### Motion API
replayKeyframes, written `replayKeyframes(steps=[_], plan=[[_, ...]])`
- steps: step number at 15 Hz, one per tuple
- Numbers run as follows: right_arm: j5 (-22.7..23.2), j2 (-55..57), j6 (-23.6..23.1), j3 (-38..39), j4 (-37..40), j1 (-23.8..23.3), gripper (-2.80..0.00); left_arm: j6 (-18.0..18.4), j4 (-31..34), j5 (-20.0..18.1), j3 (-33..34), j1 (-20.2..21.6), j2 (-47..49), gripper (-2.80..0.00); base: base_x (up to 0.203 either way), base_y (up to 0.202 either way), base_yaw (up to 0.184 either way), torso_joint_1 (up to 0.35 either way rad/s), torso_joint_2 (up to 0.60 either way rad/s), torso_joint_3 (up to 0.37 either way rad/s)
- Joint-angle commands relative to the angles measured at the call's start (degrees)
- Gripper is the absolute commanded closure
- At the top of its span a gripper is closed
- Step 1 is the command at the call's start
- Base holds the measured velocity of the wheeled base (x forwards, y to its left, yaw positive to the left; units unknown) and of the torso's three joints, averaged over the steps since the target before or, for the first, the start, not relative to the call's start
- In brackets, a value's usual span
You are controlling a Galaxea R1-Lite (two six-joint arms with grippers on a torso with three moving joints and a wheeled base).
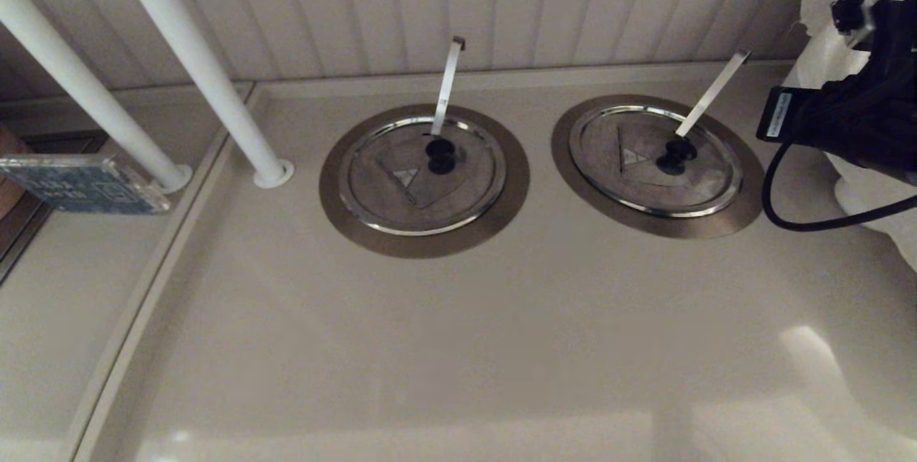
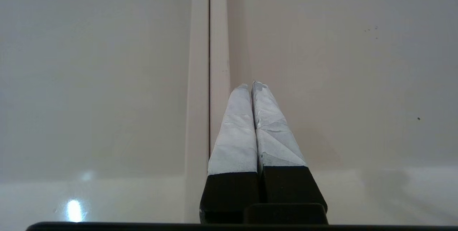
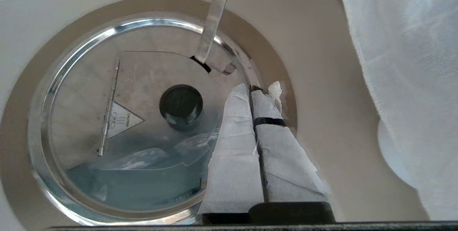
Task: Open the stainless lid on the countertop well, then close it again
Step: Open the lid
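The stainless lid point(image 1: 648, 161) lies flat and closed in the countertop well, whose brushed-steel ring point(image 1: 731, 215) surrounds it. Its black knob point(image 1: 677, 154) sits at the centre, and the slanted metal strip point(image 1: 713, 93) rises to the back right. In the right wrist view the lid point(image 3: 143, 73), knob point(image 3: 181, 106) and triangle sticker point(image 3: 123, 120) show clearly. My right gripper point(image 3: 256, 88) hovers shut and empty over the lid's rim, beside the knob and apart from it. My left gripper point(image 2: 250, 85) is shut and empty over a seam in the counter.
A twin lid point(image 1: 408, 183) with a near-vertical strip sits left of the task lid. Two white poles point(image 1: 193, 68) stand at the back left, with a blue box point(image 1: 79, 183) beside them. White cloth point(image 3: 404, 62) hangs close on the right, where a black cable point(image 1: 809, 222) loops from my right arm point(image 1: 860, 111).
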Motion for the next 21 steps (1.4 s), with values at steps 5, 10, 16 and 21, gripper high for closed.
replayKeyframes(steps=[5,10,16,21], plan=[[0.25,1.29,0.88,0.34,-0.16,1.44,-2.8,0.02,-0.01,0.0,0.02,0.0,-0.09,0.0,0.0,0.0,0.0,0.0,0.0,0.0],[6.07,6.66,1.67,4.57,-11.23,2.04,-2.8,0.02,-0.01,0.0,-0.06,0.0,-0.09,0.0,0.0,0.0,0.0,0.0,0.0,0.0],[5.92,16.9,1.42,7.54,-28.04,1.99,-2.8,0.02,-0.01,0.0,0.02,0.0,-0.09,0.0,0.0,0.0,0.0,0.0,0.0,0.0],[5.72,18.69,1.52,7.54,-31.45,2.68,-2.8,0.02,-0.01,0.0,-0.06,0.0,-0.09,0.0,0.0,0.0,0.0,0.0,0.0,0.0]])
